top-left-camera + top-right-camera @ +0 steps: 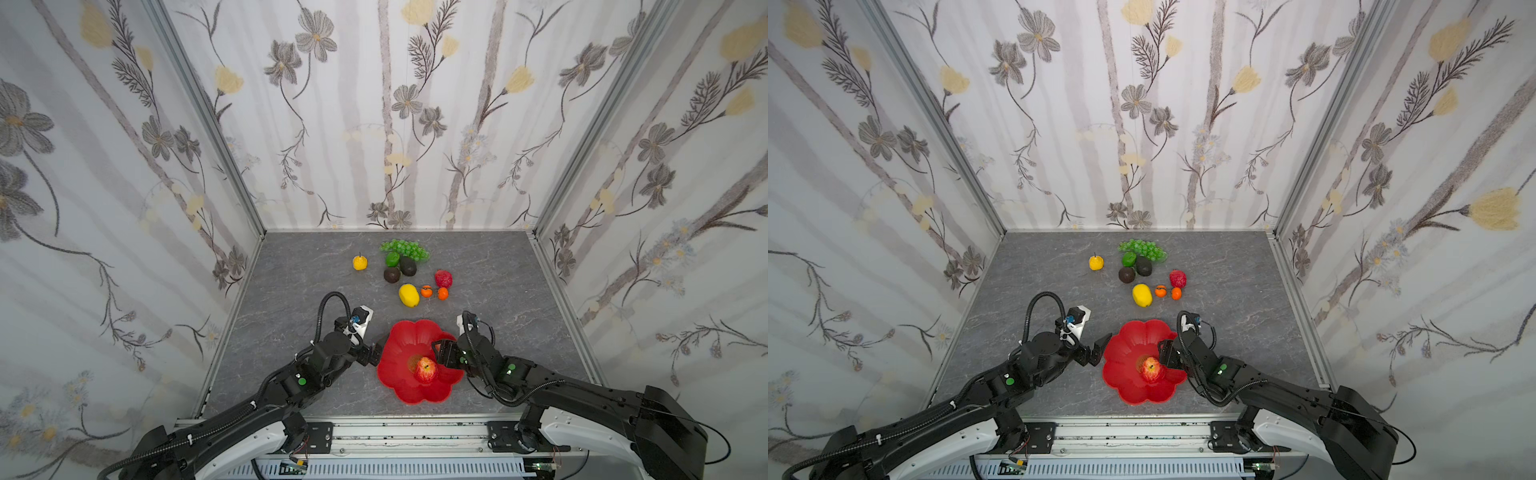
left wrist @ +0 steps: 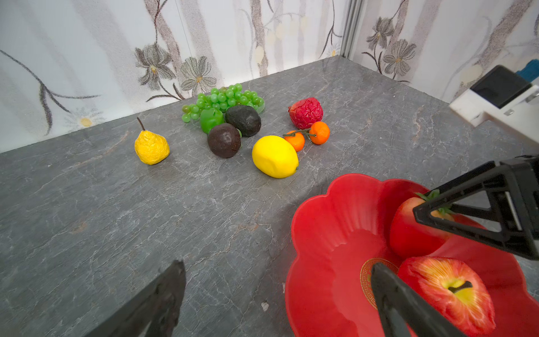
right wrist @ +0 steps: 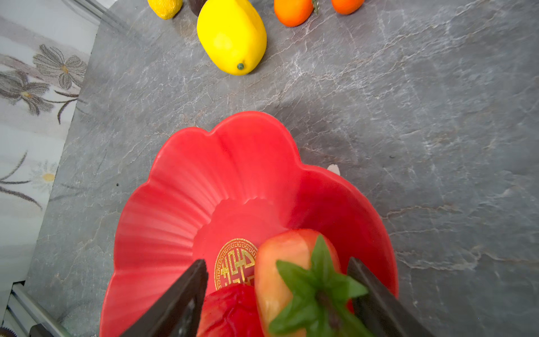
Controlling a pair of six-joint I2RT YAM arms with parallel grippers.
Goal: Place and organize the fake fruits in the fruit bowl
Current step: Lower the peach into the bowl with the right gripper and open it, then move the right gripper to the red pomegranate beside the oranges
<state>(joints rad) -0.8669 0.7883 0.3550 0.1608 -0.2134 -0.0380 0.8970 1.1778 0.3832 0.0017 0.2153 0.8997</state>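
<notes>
The red scalloped fruit bowl (image 1: 409, 328) (image 1: 1133, 328) sits near the table's front. A red apple (image 1: 426, 370) (image 2: 449, 291) lies in it, and a strawberry (image 3: 285, 262) (image 2: 408, 233) with green leaves rests beside it. My right gripper (image 1: 438, 353) (image 3: 277, 277) stands open around the strawberry, with a gap on one side. My left gripper (image 1: 374, 353) (image 2: 278, 271) is open and empty, held well above the table by the bowl's left rim. Further back on the table lie grapes (image 1: 405, 248), a lime (image 1: 392, 259), two avocados (image 1: 408, 266), a pear (image 1: 360, 262), a lemon (image 1: 409, 295), two oranges (image 1: 427, 291) and a wrinkled strawberry (image 1: 443, 279).
Floral-papered walls (image 1: 124, 208) enclose the grey stone-patterned table (image 1: 291, 291) on three sides. A metal rail (image 1: 407, 432) with the arm mounts runs along the front edge. The loose fruits cluster behind the bowl.
</notes>
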